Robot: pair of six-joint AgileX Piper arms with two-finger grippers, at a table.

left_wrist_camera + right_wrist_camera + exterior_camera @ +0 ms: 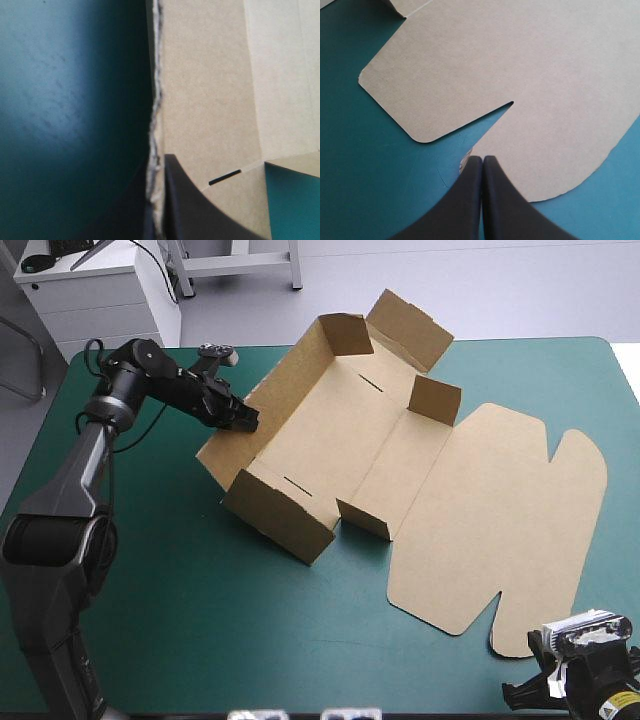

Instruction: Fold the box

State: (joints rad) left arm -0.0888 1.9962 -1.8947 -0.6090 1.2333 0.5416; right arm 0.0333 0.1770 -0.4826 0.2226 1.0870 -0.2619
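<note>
The box lies in the middle of the table, running from near the far edge toward the near right corner. Its tray half is partly up, with the long left wall and the short end flaps raised. The lid lies flat on the cover toward the right edge.

The left gripper is clamped on the top edge of the left wall, the board pinched between its fingers toward the near end. The right gripper is by the near right corner, its fingers pressed together with nothing in them. Its tip is just at the notch in the lid's near edge.

The board looks light and stiff, so it will likely bend cleanly only along its creases and spring back if let go. It may slide on the cover when pushed, so one side probably needs holding. The cut edges look rough and could crush under a hard pinch. Raised walls are best taken across the top edge, near the middle. The flat lid offers little to grab, and the notch or a rounded corner looks the likeliest way in.
</note>
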